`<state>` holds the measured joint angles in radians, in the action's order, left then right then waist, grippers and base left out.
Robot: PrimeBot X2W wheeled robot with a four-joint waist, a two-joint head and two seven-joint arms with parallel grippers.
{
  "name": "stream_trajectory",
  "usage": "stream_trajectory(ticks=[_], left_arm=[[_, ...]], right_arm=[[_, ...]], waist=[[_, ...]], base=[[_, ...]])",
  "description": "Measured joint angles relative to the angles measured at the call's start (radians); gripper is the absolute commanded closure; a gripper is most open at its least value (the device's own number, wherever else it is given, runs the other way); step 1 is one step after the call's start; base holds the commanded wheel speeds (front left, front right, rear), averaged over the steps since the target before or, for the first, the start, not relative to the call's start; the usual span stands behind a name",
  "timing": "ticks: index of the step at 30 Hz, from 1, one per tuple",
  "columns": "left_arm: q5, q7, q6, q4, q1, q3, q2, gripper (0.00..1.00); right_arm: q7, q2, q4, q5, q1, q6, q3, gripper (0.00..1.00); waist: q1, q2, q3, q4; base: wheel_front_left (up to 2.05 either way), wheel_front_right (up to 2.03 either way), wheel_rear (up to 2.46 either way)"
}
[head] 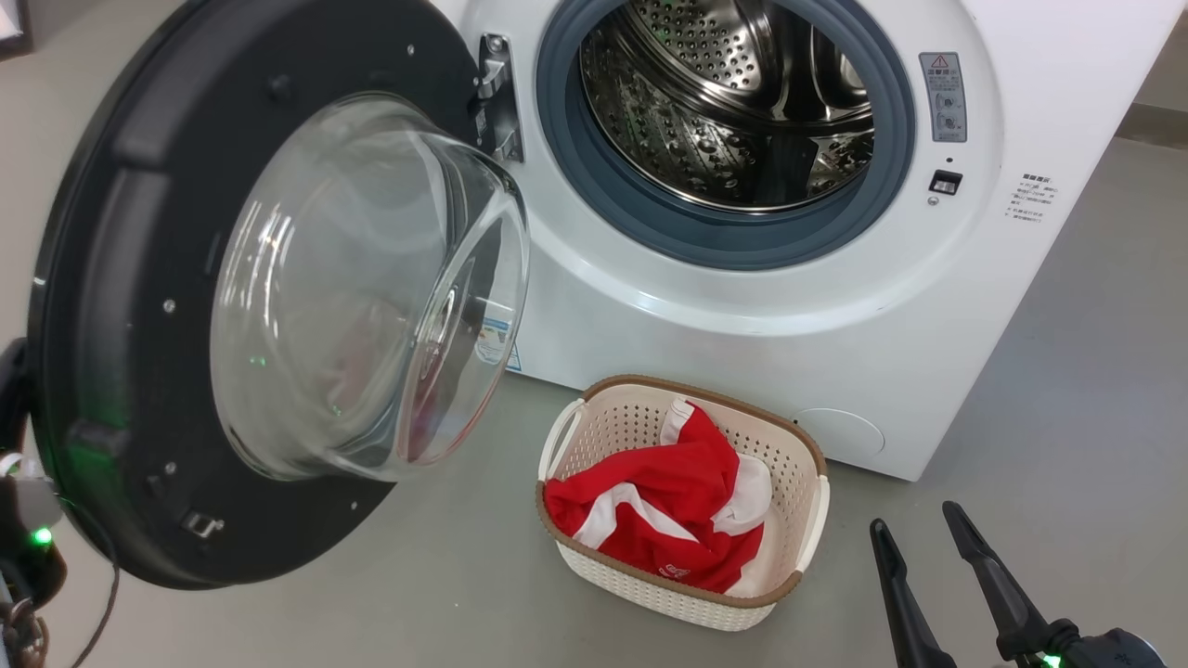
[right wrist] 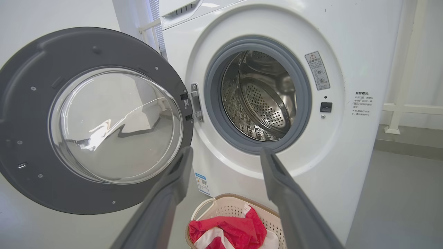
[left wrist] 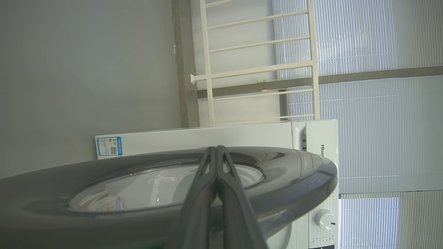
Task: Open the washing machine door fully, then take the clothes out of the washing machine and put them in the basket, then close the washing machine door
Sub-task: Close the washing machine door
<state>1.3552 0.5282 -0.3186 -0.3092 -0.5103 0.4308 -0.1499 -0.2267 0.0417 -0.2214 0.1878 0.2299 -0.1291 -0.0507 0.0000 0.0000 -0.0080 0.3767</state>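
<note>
The washing machine door [head: 121, 278] stands swung open to the left, its glass bowl bulging toward me. Inside the white washing machine [head: 835, 325] the steel drum [head: 724, 111] shows bare metal. The basket [head: 705, 390] sits on the floor below the opening, and red and white clothes [head: 668, 501] lie in it. My right gripper [head: 914, 520] hovers open and empty just right of the basket; in its wrist view my right gripper [right wrist: 226, 152] points at the drum, above the clothes [right wrist: 228, 231]. My left gripper [left wrist: 216, 149] is shut with nothing in it, its fingers lying across the door's outer face [left wrist: 294, 173].
Grey floor [head: 1067, 417] spreads around the machine and basket. Part of my left arm [head: 42, 536], with a green light and a cable, sits behind the door's lower left edge. A white railing [right wrist: 401, 107] stands to the right of the machine.
</note>
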Motion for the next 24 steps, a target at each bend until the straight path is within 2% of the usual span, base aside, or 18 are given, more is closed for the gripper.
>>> stream_trajectory(ticks=[11,24], left_arm=[[0.001,0.040,-0.078,0.171,0.091,-0.042,0.064,1.00],[0.052,0.054,-0.161,0.294,0.140,-0.076,0.099,1.00]], right_arm=[[-0.013,0.000,0.018,0.010,0.002,0.000,0.000,0.00],[-0.022,0.000,0.024,0.025,0.020,0.000,-0.003,0.00]], waist=[[0.0000,0.0000,-0.020,0.011],[0.0000,0.0000,-0.034,0.010]], base=[[0.00,0.00,0.00],[0.00,0.00,0.00]])
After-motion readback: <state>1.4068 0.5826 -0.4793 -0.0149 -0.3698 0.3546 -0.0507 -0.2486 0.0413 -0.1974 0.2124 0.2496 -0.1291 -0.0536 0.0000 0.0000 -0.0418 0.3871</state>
